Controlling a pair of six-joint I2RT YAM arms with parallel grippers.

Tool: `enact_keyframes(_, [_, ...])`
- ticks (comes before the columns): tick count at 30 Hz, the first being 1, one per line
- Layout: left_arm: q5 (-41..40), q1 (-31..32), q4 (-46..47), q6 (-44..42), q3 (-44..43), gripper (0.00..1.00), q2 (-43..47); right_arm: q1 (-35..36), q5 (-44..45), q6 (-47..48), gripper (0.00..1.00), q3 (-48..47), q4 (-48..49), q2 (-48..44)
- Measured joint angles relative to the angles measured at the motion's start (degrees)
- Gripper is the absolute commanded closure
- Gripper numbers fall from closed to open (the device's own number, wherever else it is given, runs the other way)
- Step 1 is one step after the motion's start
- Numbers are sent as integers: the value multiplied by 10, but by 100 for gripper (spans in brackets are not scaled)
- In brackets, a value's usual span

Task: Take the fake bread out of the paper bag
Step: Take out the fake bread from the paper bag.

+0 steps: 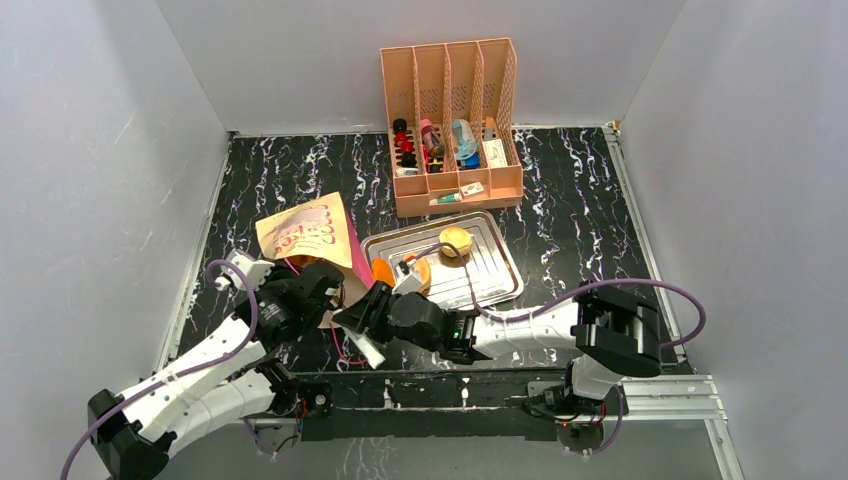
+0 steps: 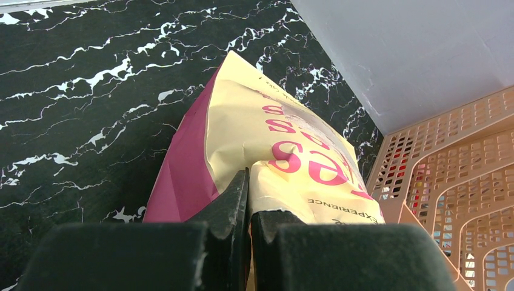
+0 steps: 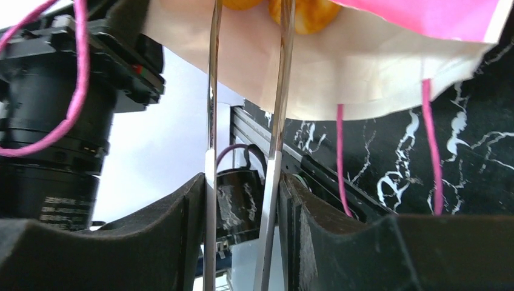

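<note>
Right wrist view: right gripper (image 3: 242, 182) opening around metal tongs (image 3: 212, 91), tips at the fake bread (image 3: 309, 15) just ahead, pink handles (image 3: 427, 145) dangling alongside. Tray (image 1: 500, 270) and organizer (image 1: 450, 75) sit beyond. Left gripper (image 2: 250, 188) pinches the paper bag (image 2: 242, 121), long axis running away from it, mouth nearest.

The counter (image 1: 580, 190) is a black slab veined with white, walled in by pale panels on the left, far and right sides. A peach slotted organizer (image 1: 497, 70) stands at the far edge, a little right of the middle, its back against the far wall. Just in front of it, about mid-counter, a metal tray (image 1: 490, 265) lies flat, turned slightly askew to the edges. Left of the tray a cream bag (image 1: 305, 232) with pink lettering and magenta sides lies tilted, its far end down on the counter, its near end raised. The far corners and the right side are bare marble.
</note>
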State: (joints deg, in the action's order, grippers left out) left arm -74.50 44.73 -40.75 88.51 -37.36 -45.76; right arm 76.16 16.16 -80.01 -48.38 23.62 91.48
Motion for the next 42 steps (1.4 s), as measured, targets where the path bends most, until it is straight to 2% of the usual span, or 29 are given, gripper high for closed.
enact_keyframes(20, [-3,0,0,-4,0,100,0,2,-33,-42,58,89,-17,-46])
enact_keyframes(42, [-2,0,17,-22,0,100,-8,-14,-110,-111,58,63,25,15])
